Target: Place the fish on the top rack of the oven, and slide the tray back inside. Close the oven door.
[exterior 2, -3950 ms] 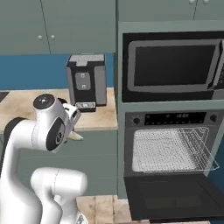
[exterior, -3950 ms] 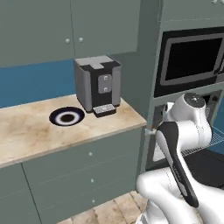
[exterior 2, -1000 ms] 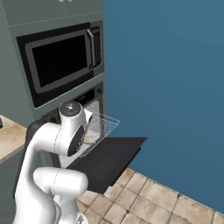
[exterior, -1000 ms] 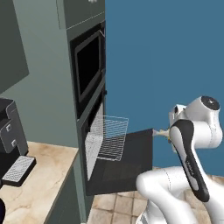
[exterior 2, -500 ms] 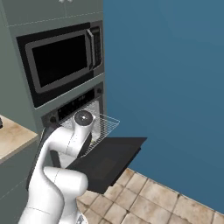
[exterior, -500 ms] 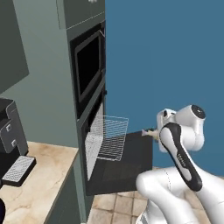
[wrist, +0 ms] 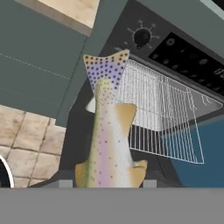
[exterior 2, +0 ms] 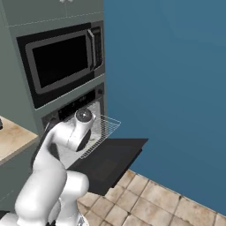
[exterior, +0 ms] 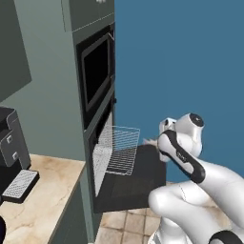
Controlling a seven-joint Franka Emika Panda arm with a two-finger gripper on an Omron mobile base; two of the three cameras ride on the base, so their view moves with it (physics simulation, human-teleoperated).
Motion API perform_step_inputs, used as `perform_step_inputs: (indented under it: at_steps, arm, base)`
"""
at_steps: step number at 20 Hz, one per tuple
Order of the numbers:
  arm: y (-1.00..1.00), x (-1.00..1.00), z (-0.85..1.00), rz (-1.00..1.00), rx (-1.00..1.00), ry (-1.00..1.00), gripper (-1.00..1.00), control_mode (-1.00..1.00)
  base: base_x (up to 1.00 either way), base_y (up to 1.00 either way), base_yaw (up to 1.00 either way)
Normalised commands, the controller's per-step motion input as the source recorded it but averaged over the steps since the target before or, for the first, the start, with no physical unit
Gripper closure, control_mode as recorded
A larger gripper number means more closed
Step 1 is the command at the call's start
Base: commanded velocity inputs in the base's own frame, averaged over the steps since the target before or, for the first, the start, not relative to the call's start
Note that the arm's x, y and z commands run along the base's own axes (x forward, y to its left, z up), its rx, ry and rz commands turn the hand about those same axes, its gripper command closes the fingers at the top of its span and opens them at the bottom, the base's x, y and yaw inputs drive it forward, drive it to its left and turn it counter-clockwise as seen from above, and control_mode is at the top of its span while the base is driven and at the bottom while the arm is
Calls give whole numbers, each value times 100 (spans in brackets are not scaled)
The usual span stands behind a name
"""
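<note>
Swinging closer since before, my claw [wrist: 105, 186] gripped the fish [wrist: 107, 140], its tail at twelve o'clock toward the pulled-out rack [wrist: 164, 118] above the open oven door [exterior: 138, 178].

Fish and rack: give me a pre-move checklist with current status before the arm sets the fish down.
1. Fish in the gripper: ok, it rises straight up from the bottom edge of the hand view.
2. Top rack pulled out: ok, it juts from the oven cavity.
3. Oven door open: ok, it lies flat below the rack.
4. Fish over the rack: not ok, most of its body sits beside the wire grid.
5. Rack surface free: ok, nothing lies on the wires.
6. Finger grip firmness: cannot tell.
</note>
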Motion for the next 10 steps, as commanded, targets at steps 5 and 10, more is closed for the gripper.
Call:
perform_step_inputs:
  at_steps: [5,10]
  arm:
    - [3,61,-20,-5,10,25,100,-100]
    - [5,52,-34,-2,13,11,100,-100]
  base:
    - [0,0,0]
    - [0,0,0]
